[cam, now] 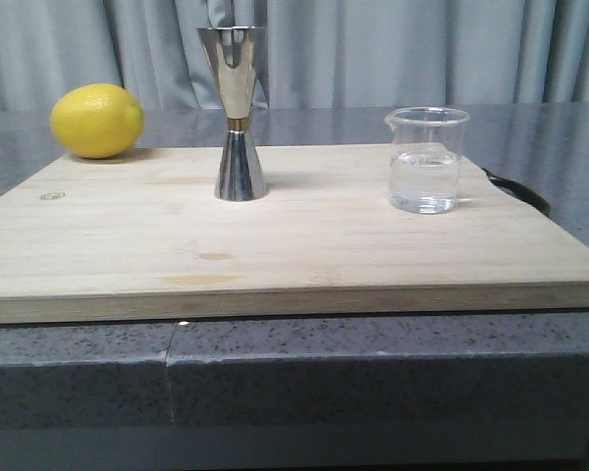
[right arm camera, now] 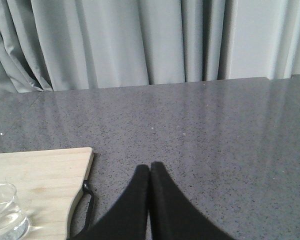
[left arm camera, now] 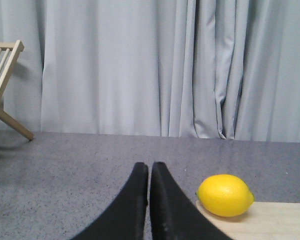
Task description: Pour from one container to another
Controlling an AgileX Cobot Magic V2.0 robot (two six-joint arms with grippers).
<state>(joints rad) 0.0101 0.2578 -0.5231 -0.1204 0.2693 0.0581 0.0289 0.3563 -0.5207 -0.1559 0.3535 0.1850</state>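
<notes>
Right, everything sits on the pale wooden cutting board (cam: pixel 304 240) on the grey speckled counter (cam: pixel 373 363). Upright near the board's middle, toward its far edge, stands the steel jigger (cam: pixel 240 116), hourglass-shaped with a thin gold band at the waist. To the jigger's right, well apart from it, the glass beaker (cam: pixel 427 160) stands upright with clear liquid in its lower part; its printed marks are too faint to read. To the jigger's left, at the board's far corner, rests a yellow lemon (cam: pixel 96 120). Behind the beaker a dark loop (cam: pixel 518 190) pokes out at the board's edge. The left gripper (left arm camera: pixel 150 167) hangs over bare counter near the lemon, fingers pressed together, holding nothing. The right gripper (right arm camera: pixel 150 169) hovers over counter beyond the beaker's side of the board, fingers likewise closed on nothing. Grey curtains (cam: pixel 422 49) hang behind.
</notes>
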